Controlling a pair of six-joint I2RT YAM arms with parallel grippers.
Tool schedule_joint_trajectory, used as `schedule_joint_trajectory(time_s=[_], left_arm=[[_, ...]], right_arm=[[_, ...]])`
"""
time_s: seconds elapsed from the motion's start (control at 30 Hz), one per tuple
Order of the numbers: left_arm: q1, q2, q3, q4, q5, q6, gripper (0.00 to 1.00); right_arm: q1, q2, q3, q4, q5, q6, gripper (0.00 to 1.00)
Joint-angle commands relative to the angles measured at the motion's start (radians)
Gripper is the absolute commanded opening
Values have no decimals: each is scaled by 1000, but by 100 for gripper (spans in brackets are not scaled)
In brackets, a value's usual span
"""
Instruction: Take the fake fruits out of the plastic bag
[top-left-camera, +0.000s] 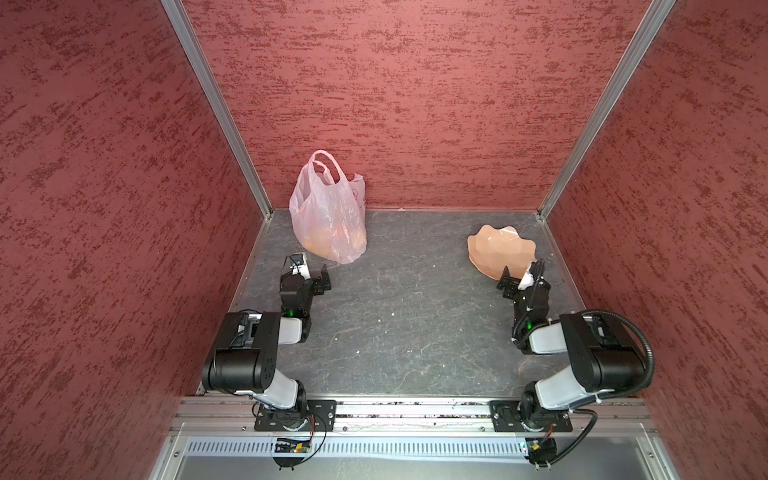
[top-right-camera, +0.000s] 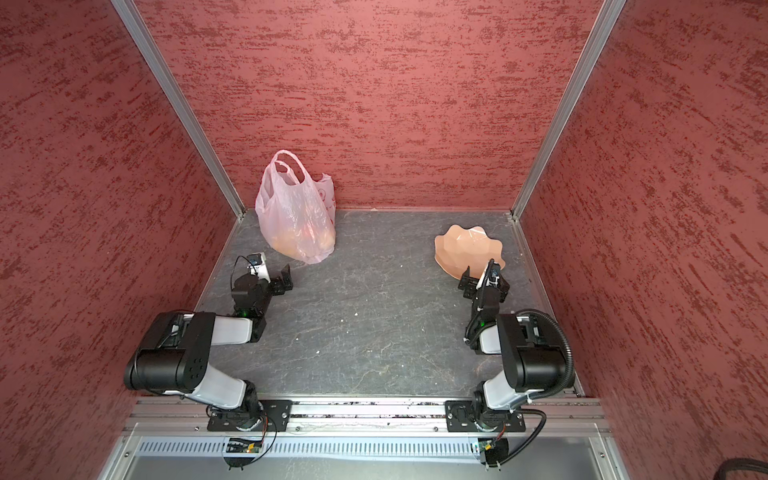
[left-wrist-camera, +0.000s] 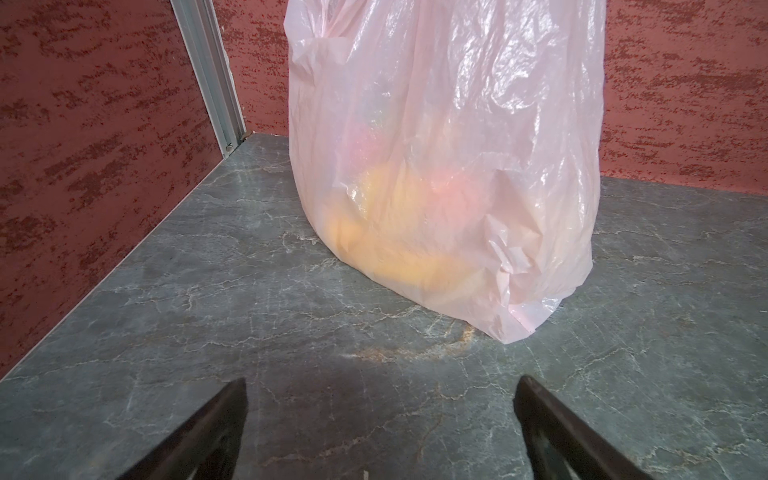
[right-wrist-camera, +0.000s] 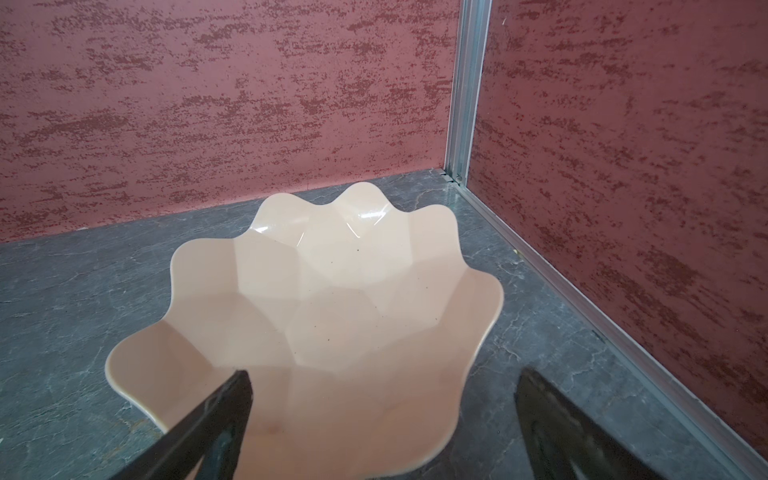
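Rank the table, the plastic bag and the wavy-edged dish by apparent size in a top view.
1. table
2. plastic bag
3. wavy-edged dish, near edge partly hidden, yet clearly smallest

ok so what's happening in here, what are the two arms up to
Nothing is being handled yet. The plastic bag stands upright near the back left corner with the fake fruits inside, showing as blurry yellow and red shapes through the film. The left hand sits open just in front of it, not touching. The right hand is open too, by the near edge of the empty peach dish.
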Motion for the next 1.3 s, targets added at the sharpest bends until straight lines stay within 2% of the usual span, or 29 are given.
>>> schedule_joint_trajectory(time_s=[0.0,0.1,0.2,0.23,0.3,0.33,0.4,0.43,0.5,0.63,0.77,0.83,0.97,1.07,1.27], left_arm=[[-20,-113,124,-263,-106,-20,99],[-33,-199,262,-590,-145,-93,100],[-37,-273,363,-810,-73,-175,100],[-37,-302,368,-832,-74,-245,100],[-10,-372,366,-936,-113,-504,99],[33,-408,355,-952,-37,-582,100],[99,-457,331,-900,189,-607,100],[103,-482,343,-919,218,-606,100],[80,-512,401,-1009,206,-589,100],[-10,-521,558,-1171,182,-478,99],[-85,-485,707,-1305,159,-404,100],[-123,-464,764,-1368,99,-370,100],[-183,-474,744,-1379,22,-327,99],[-202,-504,682,-1340,31,-333,100],[-238,-519,681,-1355,9,-297,100]], right_arm=[[-5,-43,26,-29,-8,4,99],[-5,-69,22,-30,-27,-12,99],[-5,-217,85,-262,56,29,99],[-6,-266,122,-370,98,69,99],[-5,-354,176,-532,160,154,99],[-6,-397,196,-617,193,216,99],[-5,-483,230,-799,234,353,99],[-5,-508,240,-853,219,380,99],[-5,-541,269,-957,134,391,99],[-6,-515,330,-1172,11,482,99],[-5,-455,364,-1282,-59,540,99],[-5,-426,380,-1304,-73,553,99],[-5,-359,428,-1341,-52,561,98],[-5,-313,458,-1374,-20,582,93],[-30,-246,481,-1354,-55,618,74]])
